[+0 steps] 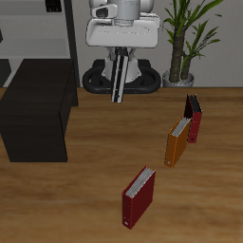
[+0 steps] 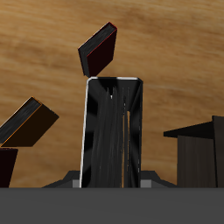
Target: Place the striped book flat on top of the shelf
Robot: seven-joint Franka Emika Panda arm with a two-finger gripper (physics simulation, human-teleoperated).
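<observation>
I have the striped book (image 1: 119, 78) clamped upright in my claw (image 1: 119, 59), raised above the tabletop (image 1: 85, 190) beside the shelf (image 1: 38, 109). The shelf's flat top is bare. Three books stand farther off: orange (image 1: 177, 142), dark red (image 1: 139, 196), another red (image 1: 194, 119). No readable writing.

We can see the gripper's (image 1: 118, 84) fingertips on both sides of the striped book (image 1: 119, 78) (in the wrist view). In the wrist view the shelf (image 2: 199, 156) is cut by the picture's edge, and so is the orange book (image 2: 24, 122).
</observation>
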